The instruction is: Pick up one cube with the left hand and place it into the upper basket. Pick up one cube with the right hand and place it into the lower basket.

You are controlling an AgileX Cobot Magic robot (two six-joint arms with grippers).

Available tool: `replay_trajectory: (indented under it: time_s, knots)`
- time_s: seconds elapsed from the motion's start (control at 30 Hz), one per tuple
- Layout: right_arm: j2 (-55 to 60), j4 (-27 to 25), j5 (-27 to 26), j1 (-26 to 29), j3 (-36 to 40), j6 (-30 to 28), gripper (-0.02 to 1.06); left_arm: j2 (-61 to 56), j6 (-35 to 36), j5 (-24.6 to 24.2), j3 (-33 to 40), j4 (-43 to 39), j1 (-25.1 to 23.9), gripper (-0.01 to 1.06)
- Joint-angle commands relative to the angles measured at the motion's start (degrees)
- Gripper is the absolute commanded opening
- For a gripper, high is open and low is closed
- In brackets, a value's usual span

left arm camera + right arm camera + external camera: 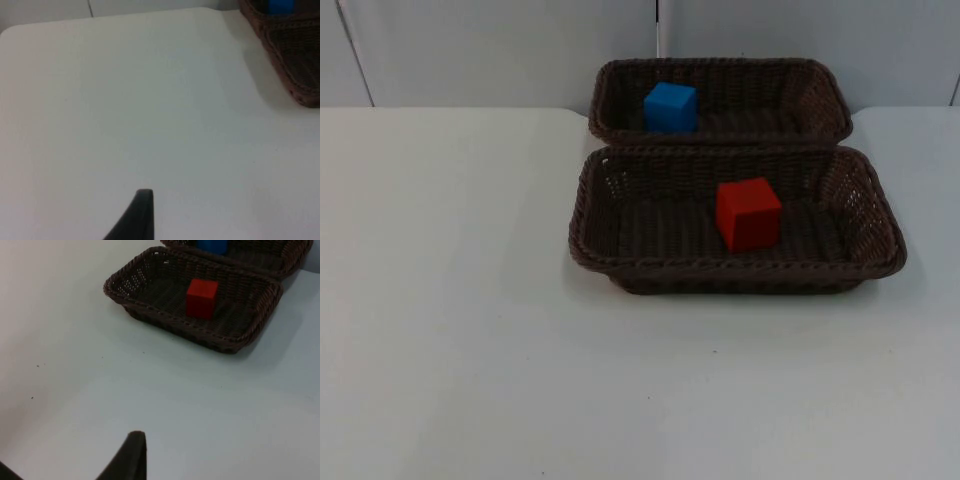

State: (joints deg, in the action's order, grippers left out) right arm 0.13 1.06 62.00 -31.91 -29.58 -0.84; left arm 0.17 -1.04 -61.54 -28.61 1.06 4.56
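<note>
White surface runs back to a grey partition wall. Both wicker baskets lie long axis crosswise: blue cube in the upper basket, red cube in the lower basket (touching rims). My right tool is open; can't tell my left tool state.

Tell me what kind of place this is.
Probably a lab or test bench rather than a home: a bare white table ending at a grey partition wall, with just two brown woven baskets, the upper holding a blue cube, the lower a red cube.
</note>
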Motion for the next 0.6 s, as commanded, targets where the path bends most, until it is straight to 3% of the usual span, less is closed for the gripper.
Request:
replay_trajectory:
  time_s: [0.0,0.27,0.57]
  knots:
    - [-0.13,0.02,-0.24,-0.12,0.01,-0.03,1.05,-0.17,-0.19,-0.02,0.33,-0.42,-1.58,1.05]
    - [-0.13,0.02,-0.24,-0.12,0.01,-0.03,1.05,-0.17,-0.19,-0.02,0.33,-0.42,-7.95,1.05]
    - [-0.13,0.02,-0.24,-0.12,0.01,-0.03,1.05,-0.17,-0.19,-0.02,0.33,-0.42,-7.98,1.05]
